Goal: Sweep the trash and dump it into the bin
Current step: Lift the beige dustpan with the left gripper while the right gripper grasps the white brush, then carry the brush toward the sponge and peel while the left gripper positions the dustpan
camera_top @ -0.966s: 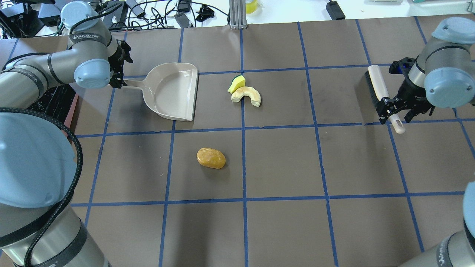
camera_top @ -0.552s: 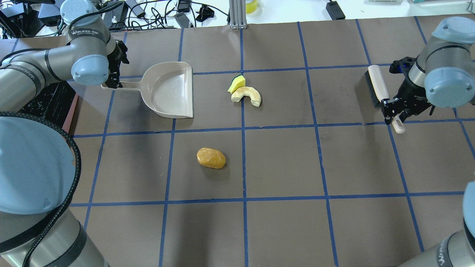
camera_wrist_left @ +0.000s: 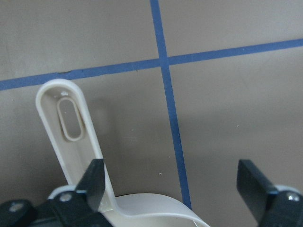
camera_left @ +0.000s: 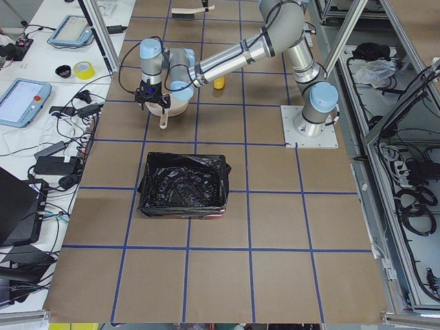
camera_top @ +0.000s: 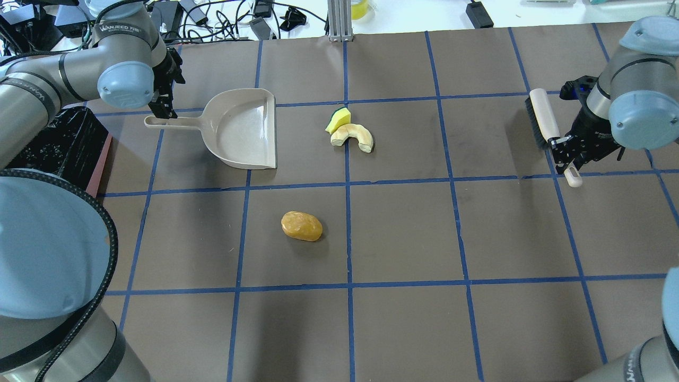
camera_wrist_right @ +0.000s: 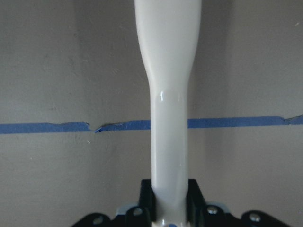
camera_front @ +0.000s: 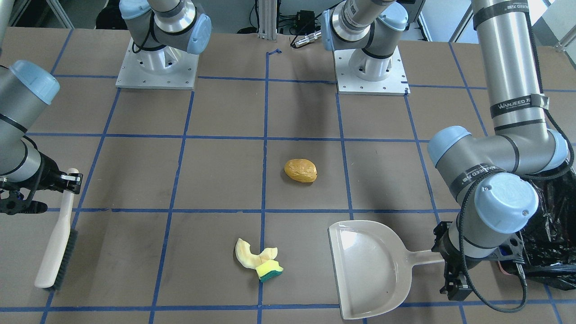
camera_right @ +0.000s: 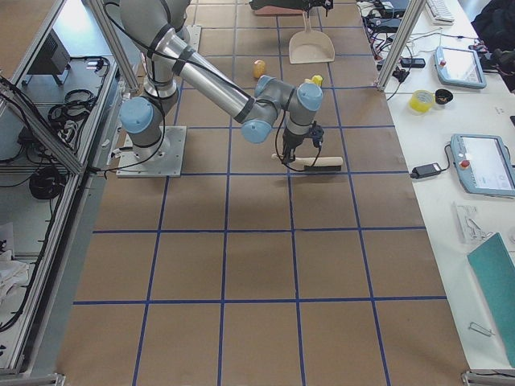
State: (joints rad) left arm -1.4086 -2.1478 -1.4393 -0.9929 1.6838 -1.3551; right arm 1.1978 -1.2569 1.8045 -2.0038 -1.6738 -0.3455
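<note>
The trash lies loose on the table: a golden-brown potato-like lump (camera_top: 301,226), a pale curved peel piece (camera_top: 353,136) and a yellow sponge block with a green side (camera_top: 338,119) touching the peel. A beige dustpan (camera_top: 244,130) rests flat to their left. My left gripper (camera_top: 160,109) stands open over its handle (camera_wrist_left: 71,127), which lies below the fingers. My right gripper (camera_top: 563,154) is shut on the white handle of a brush (camera_top: 541,116) at the far right. The bin (camera_left: 182,184), pink with a black bag, sits at the table's left end.
Blue tape lines grid the brown table (camera_top: 403,233). Cables and boxes (camera_top: 212,16) crowd the far edge. The bin's black bag (camera_front: 551,243) bulges beside my left arm's elbow. Both arm bases (camera_front: 157,67) stand on metal plates at the robot's side.
The dustpan slid left and turned square to the grid, then stayed. My left gripper rose slightly along its handle. My right gripper closed on the brush handle and shifted the brush a little.
</note>
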